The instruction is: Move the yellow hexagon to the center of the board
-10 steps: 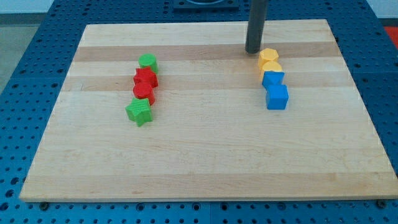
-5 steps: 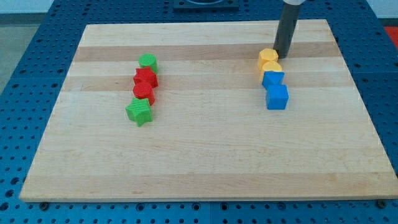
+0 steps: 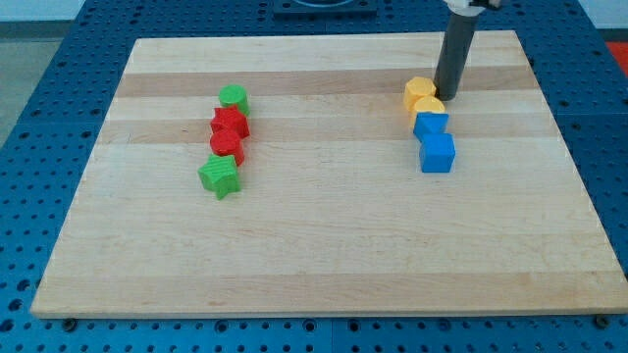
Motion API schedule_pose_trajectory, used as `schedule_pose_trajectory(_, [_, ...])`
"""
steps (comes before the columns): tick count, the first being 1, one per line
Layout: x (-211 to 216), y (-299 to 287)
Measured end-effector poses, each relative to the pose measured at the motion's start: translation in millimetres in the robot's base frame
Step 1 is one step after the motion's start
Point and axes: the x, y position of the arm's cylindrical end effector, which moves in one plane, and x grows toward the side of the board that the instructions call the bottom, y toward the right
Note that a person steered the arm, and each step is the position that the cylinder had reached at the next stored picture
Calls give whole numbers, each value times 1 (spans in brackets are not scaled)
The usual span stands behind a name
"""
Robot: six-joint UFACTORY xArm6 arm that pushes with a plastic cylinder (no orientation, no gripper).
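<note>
The yellow hexagon (image 3: 419,90) sits at the view's upper right on the wooden board (image 3: 324,255), at the top of a column of blocks. Just below it is a second yellow block (image 3: 429,107), rounded in shape. Below that come a blue block (image 3: 431,126) and a blue cube (image 3: 438,153). My tip (image 3: 449,96) is on the board right beside the yellow hexagon, touching or nearly touching its right side. The dark rod rises to the view's top edge.
At the view's left a second column stands: a green round block (image 3: 234,97), two red blocks (image 3: 230,123) (image 3: 227,145) and a green star-like block (image 3: 220,176). The board lies on a blue perforated table (image 3: 39,118).
My tip moved from the upper left of the yellow hexagon around to its right side and slightly down. The hexagon has shifted a little to the left.
</note>
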Motion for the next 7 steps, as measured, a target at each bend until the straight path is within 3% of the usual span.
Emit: schedule_pose_trajectory(7, [6,-104])
